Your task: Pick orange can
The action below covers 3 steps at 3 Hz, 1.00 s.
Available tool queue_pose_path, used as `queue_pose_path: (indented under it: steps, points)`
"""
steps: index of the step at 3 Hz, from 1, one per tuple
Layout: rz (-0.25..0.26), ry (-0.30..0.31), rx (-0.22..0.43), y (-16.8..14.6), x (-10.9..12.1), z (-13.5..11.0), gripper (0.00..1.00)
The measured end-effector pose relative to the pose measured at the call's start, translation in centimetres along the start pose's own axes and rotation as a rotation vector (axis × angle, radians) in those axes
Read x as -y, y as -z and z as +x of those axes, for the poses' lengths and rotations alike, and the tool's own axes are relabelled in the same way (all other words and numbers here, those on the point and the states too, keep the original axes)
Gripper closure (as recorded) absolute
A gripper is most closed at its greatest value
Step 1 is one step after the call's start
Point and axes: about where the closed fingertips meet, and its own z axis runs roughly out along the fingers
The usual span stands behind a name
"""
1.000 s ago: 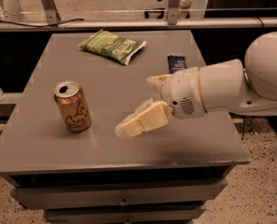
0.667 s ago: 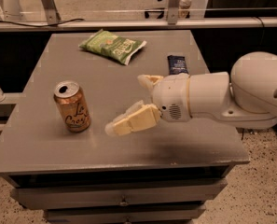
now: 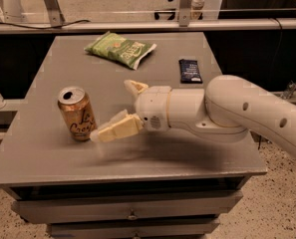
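Observation:
The orange can (image 3: 76, 113) stands upright on the left part of the grey table (image 3: 48, 153), its silver pull-tab top showing. My gripper (image 3: 113, 109) reaches in from the right, open, with its fingers spread wide. The near finger (image 3: 112, 130) has its tip right beside the can's lower right side. The far finger (image 3: 135, 87) points back, away from the can. The can is not between the fingers.
A green chip bag (image 3: 120, 49) lies at the back middle of the table. A dark flat packet (image 3: 189, 70) lies at the back right. My white arm (image 3: 227, 113) crosses the table's right side. Drawers (image 3: 132, 208) sit below the front edge.
The gripper has moved left toward the can, and its near fingertip now sits right beside it. The can has not moved.

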Motion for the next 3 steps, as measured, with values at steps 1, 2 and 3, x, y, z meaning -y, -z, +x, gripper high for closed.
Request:
queue_pose_path:
  steps: [1,2,3]
  points:
    - [-0.008,0.014,0.029,-2.9,0.1,0.4,0.18]
    - [-0.018,0.025,0.068,-5.3,0.0,0.0,0.41]
    - [-0.028,0.025,0.111,-7.3,-0.4,-0.6,0.65]
